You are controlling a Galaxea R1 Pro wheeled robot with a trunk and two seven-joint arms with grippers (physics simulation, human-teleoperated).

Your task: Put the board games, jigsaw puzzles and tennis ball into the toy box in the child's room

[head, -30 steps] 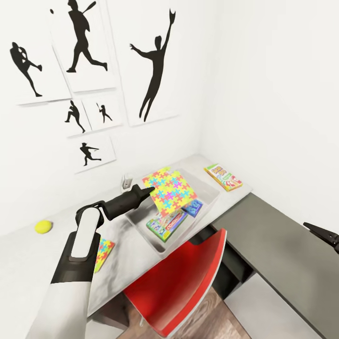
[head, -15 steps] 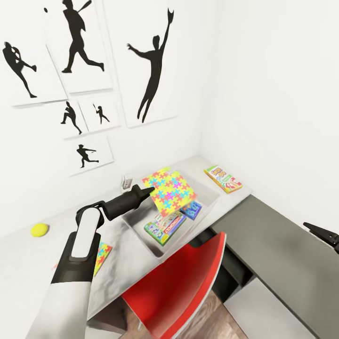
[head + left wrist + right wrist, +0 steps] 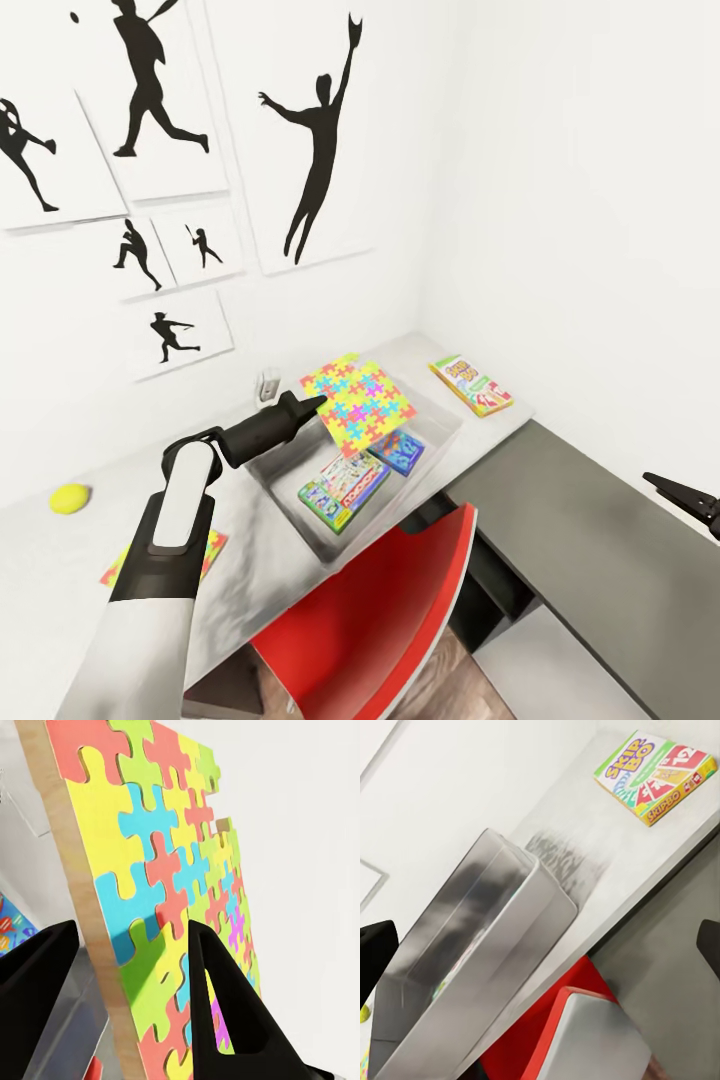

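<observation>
My left gripper [image 3: 308, 405] pinches the jigsaw puzzle [image 3: 365, 402] by its edge, held tilted above the toy box [image 3: 283, 488] so it can slide inside. Right gripper [image 3: 668, 487]: I cannot tell.

Jigsaw puzzle [image 3: 366, 403] tilted over toy box [image 3: 290, 498] (two board games inside); tennis ball [image 3: 70, 497] on table [image 3: 255, 545].

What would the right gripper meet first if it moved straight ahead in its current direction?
Probably the toy box: in the right wrist view its grey outer wall sits in the middle, between the fingertips of the open right gripper. The red chair lies lower in that view. Depth is uncertain.
</observation>
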